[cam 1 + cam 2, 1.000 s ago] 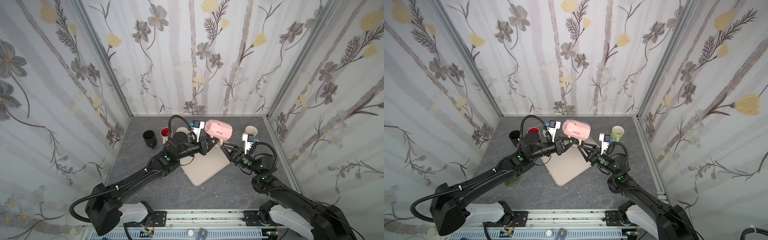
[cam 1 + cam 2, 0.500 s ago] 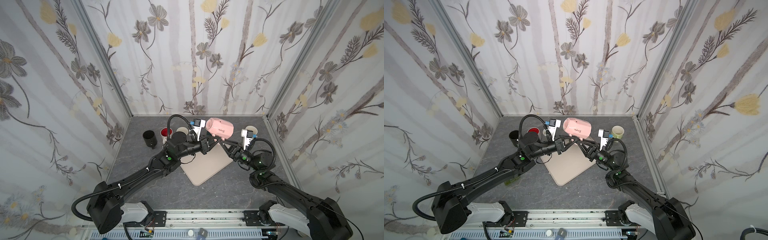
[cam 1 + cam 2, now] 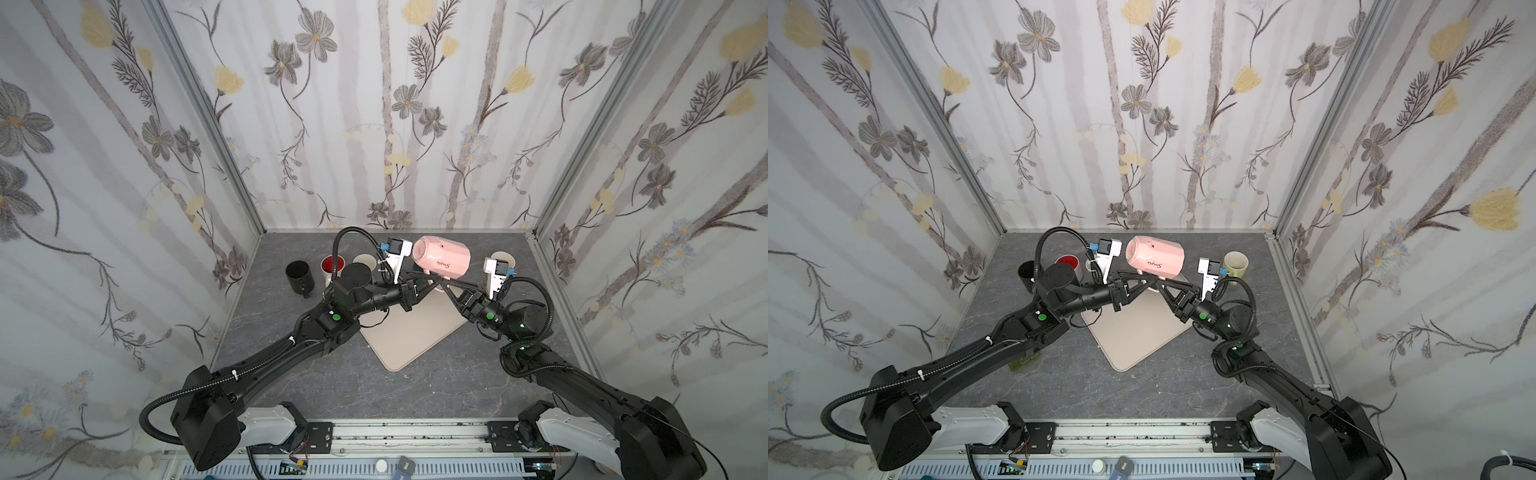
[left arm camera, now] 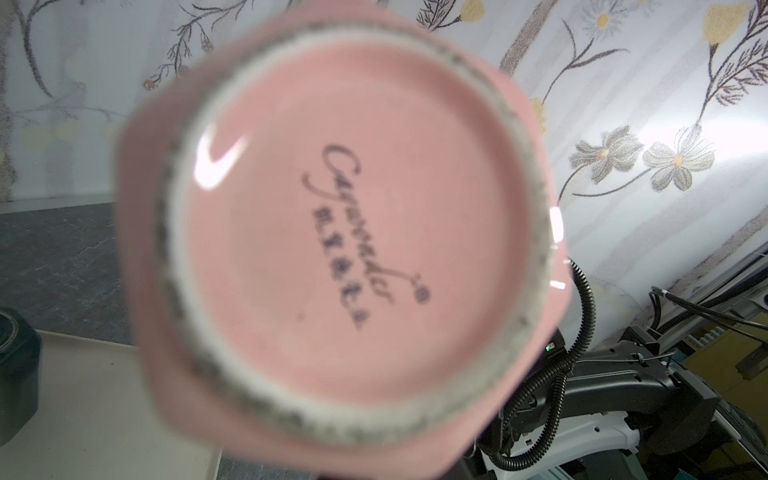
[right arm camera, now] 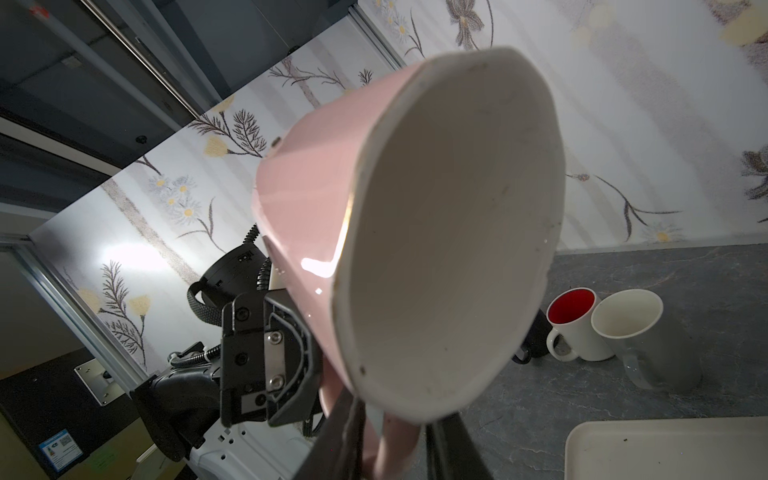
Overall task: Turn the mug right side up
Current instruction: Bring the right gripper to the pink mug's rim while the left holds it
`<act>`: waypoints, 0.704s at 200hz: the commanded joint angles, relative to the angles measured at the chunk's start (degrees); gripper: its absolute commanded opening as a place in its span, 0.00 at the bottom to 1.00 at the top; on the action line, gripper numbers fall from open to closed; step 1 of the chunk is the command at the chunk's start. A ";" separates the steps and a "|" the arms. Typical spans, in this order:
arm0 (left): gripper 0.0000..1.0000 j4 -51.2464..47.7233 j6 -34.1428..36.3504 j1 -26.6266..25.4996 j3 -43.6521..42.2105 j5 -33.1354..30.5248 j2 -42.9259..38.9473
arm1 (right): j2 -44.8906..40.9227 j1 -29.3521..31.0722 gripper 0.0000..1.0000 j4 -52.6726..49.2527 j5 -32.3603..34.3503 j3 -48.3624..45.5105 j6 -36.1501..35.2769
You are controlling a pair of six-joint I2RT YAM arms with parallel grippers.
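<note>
Only the left wrist view showed the base of the pink mug (image 4: 345,232), a glazed disc with a dark script mark inside a rough white ring. Only the right wrist view looked into its mouth, white and empty, and showed the handle (image 5: 395,451) hanging between two dark fingers (image 5: 343,436). In both top views the mug (image 3: 442,259) (image 3: 1156,259) hung on its side in the air above the far edge of the beige tray (image 3: 409,332), base toward 9 o'clock and mouth toward 3 o'clock. It sat at 12 o'clock from both sets of fingertips. The left gripper (image 3: 432,283) reached under it from 8 o'clock, clenched on the handle and carrying the mug. The right gripper (image 3: 442,284) met it from 4 o'clock with a finger on either side of the same handle, though whether it gripped could not be told. At 9 o'clock of the mug stood a black mug (image 3: 300,277), a red-lined mug (image 3: 332,266) and a pale mug (image 3: 365,261), the last half hidden behind the left wrist camera. A green mug (image 3: 1235,264) stood at 3 o'clock, just behind the right wrist camera.
</note>
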 commanded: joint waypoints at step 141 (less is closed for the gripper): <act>0.00 -7.50 2.50 0.37 3.53 3.20 5.17 | -8.27 0.22 0.33 -1.43 -5.76 1.47 -10.48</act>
